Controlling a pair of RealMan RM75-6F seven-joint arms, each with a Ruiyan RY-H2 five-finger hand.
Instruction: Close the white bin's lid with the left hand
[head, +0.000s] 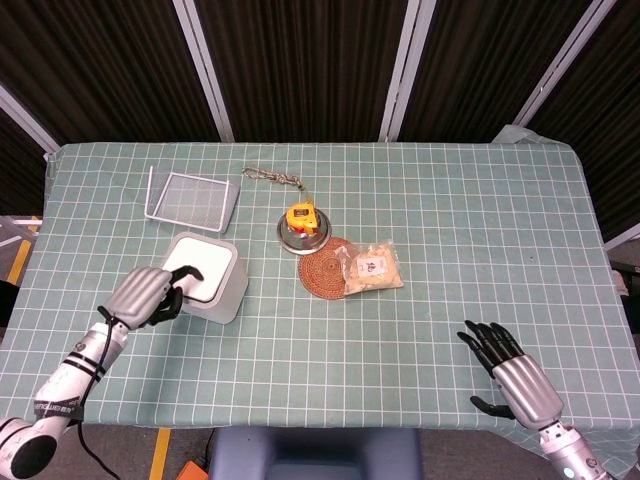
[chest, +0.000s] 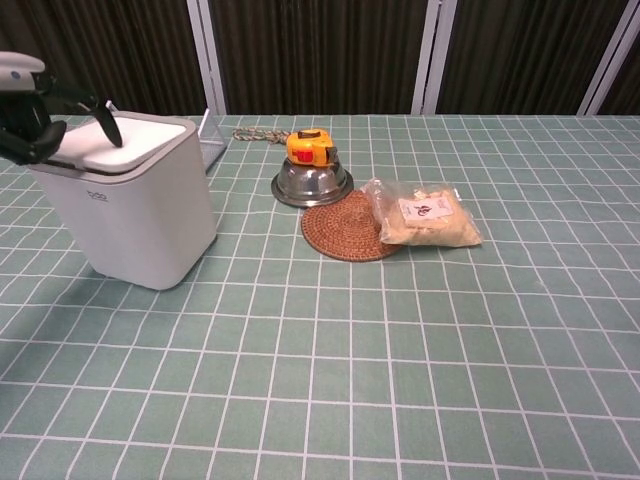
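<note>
The bin (head: 206, 288) stands at the left of the worktop (head: 430, 220), its lid (chest: 128, 139) down flat. The left hand (head: 147, 296) rests on the lid's near edge, fingers (chest: 105, 122) curled over it, holding nothing. The right hand (head: 515, 375) lies at the lower right with fingers spread and empty. Right of the bin are a steel bowl (head: 303, 233) with a tape measure (head: 301, 215), a woven coaster (head: 326, 268) and a snack bag (head: 371, 266).
</note>
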